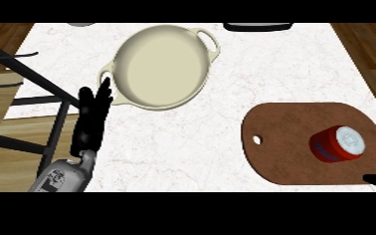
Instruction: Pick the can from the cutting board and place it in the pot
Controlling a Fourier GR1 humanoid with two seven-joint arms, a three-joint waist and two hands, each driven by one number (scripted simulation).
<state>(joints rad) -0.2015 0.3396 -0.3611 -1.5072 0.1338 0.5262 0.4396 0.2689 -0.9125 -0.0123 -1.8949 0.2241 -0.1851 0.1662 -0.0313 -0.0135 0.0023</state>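
- The task had not visibly begun: the can (337, 144) lay on the board (294, 144), toward its right end, untouched, and no part of the move to the pot (160, 67) was done.
- Everything was left, as I judged it: reach the can, grasp it, lift it, carry it across the table (294, 64) to the pot and set it inside.
- The pot stood well apart from the board, up and to the left, and held nothing.
- The left hand (93, 117) rested at the table's left edge, fingers straight and pointing up, just touching the pot's near rim in the view; it held nothing.
- The right hand (370, 178) showed only as a dark tip at the lower right edge, near the board's corner; I could not tell how it was set.
- Counted: one can, one board, one pot with two handles, two hands.
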